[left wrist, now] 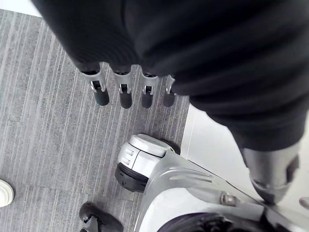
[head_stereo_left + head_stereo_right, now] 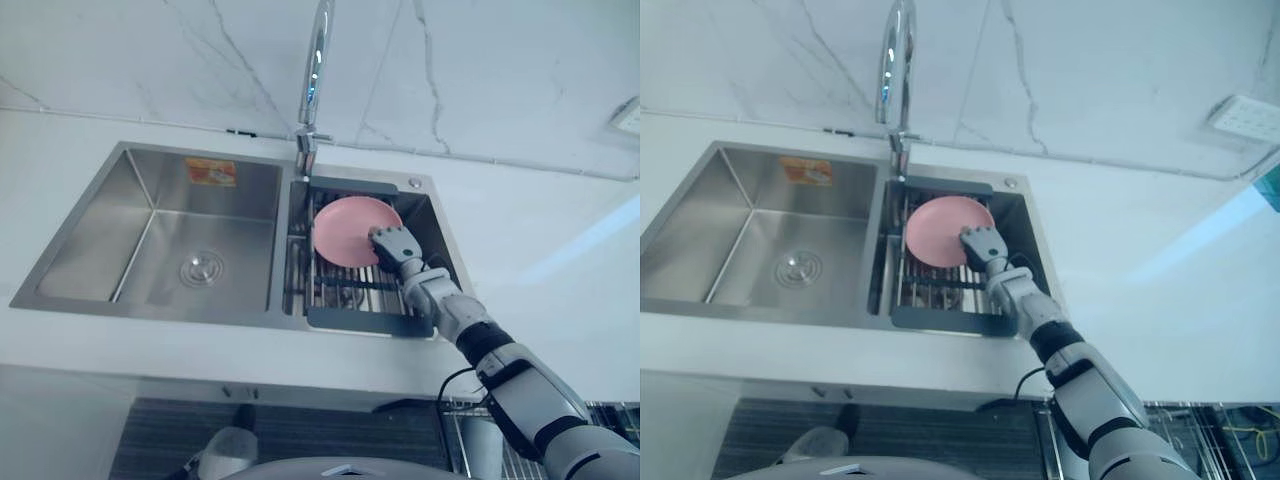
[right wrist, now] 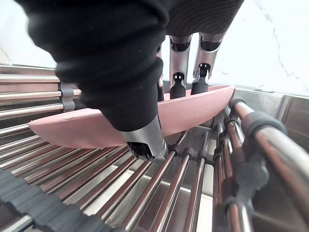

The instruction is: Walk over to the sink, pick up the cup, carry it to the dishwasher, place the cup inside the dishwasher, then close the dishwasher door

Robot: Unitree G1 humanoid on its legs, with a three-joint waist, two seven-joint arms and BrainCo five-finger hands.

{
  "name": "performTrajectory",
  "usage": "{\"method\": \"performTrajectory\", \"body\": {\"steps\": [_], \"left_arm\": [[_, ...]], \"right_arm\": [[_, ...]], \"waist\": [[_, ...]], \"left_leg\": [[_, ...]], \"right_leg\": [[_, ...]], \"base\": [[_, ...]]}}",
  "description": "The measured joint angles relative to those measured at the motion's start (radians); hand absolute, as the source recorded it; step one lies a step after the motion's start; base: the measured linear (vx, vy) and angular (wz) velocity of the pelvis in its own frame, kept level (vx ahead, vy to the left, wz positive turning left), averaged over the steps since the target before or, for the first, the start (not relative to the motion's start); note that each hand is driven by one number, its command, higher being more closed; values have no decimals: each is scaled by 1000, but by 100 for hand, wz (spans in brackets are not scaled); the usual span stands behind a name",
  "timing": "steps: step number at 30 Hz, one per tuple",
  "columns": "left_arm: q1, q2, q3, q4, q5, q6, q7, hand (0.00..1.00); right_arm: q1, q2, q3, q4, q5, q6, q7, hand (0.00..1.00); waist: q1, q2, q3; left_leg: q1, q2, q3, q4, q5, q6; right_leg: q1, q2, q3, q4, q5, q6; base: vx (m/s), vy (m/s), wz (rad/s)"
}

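Head stereo pair: above counter edge, looking steeply down at stainless-steel double-bowl sink [image 2: 120,215] and chrome tap [image 2: 318,60], facing white marbled wall [image 2: 500,70] — both eyes share whole scene, offset sideways. Right wrist camera: very close, along right hand [image 3: 120,72], low over steel-bar drain rack [image 3: 145,193] and round pink plate [image 3: 193,113] — both also in head views. Left wrist camera: looking down past left hand [image 1: 159,43] at grey striped floor [image 1: 38,145].

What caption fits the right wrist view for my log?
Right hand pinches the rim of a pink dish resting on the metal drying rack.
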Motion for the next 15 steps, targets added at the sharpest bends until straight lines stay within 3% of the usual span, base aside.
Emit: {"method": "performTrajectory", "body": {"steps": [8, 15], "left_arm": [[1, -1, 10, 0, 10, -8, -1, 0], [1, -3, 21, -1, 10, -11, -2, 0]], "right_arm": [[0, -12, -3, -1, -39, -27, -71, 100], [-6, -56, -13, -41, -81, -44, -71, 100]], "waist": [[-4, -3, 2], [-8, -3, 2]], "left_leg": [[0, 0, 0, 0, -2, 0], [-6, 0, 1, 0, -3, 0]], "right_leg": [[0, 0, 0, 0, 1, 1], [-6, -1, 0, -1, 2, 4]], "base": [[0, 0, 0], [0, 0, 0]]}}
